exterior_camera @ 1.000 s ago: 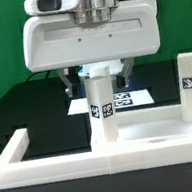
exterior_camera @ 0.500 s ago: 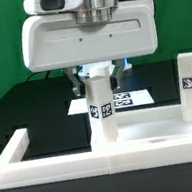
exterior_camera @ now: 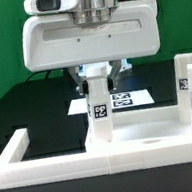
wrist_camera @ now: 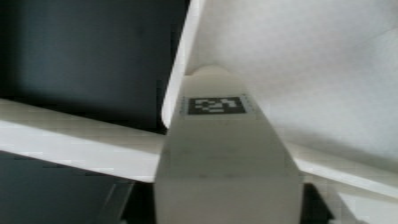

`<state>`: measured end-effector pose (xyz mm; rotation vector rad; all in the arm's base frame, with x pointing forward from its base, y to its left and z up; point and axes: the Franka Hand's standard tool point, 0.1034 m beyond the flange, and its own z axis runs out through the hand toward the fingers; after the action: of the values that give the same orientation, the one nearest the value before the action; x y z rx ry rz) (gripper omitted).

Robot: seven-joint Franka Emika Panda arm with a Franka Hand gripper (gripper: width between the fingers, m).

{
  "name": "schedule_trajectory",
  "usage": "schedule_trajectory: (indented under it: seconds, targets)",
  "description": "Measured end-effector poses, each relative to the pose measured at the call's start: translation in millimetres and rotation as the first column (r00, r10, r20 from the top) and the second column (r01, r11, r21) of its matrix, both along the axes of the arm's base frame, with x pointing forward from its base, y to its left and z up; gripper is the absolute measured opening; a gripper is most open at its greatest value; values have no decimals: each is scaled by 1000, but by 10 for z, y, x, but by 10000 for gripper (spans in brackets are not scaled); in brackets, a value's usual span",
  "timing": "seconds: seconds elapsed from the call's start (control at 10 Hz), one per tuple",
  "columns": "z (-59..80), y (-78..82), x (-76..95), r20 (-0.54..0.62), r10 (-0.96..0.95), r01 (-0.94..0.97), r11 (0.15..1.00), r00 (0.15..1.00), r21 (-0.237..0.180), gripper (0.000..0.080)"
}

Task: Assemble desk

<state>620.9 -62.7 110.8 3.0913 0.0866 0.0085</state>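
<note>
The white tabletop panel (exterior_camera: pixel 141 133) lies flat against the white rim. A white leg (exterior_camera: pixel 100 113) with a square tag stands upright on its near left part. My gripper (exterior_camera: pixel 100 80) is shut on the top of this leg, one finger on each side. A second tagged leg (exterior_camera: pixel 191 86) stands upright at the exterior view's right. In the wrist view the held leg (wrist_camera: pixel 222 150) fills the middle, its tag (wrist_camera: pixel 217 105) at the far end, with the panel (wrist_camera: pixel 302 60) beyond it. My gripper (wrist_camera: pixel 226 208) shows only as dark fingers (wrist_camera: pixel 118 205) beside the leg.
The long white rim (exterior_camera: pixel 56 172) runs along the front and turns back at the exterior view's left (exterior_camera: pixel 14 150). The marker board (exterior_camera: pixel 133 98) lies on the black table behind the panel. A green wall stands at the back.
The held leg and my fingers have turned a little about the upright axis: two tag faces showed before, one faces the camera now. The leg stays at the same spot.
</note>
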Motion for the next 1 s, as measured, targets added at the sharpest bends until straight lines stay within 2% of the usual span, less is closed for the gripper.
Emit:
schedule_trajectory:
  seconds: [0.2,0.5,0.6,0.8,1.0]
  targets:
    - [-3,-6,-37,-8,-201,202,979,979,6,289]
    - [-5,-40,-55,-3,-471,471,882,882,23,291]
    - [5,-34,-66,-7,-538,538,843,843,21,291]
    - [38,-25,-61,-5,-547,547,837,837,23,300]
    - [190,9,-45,-7,-545,545,838,838,40,576]
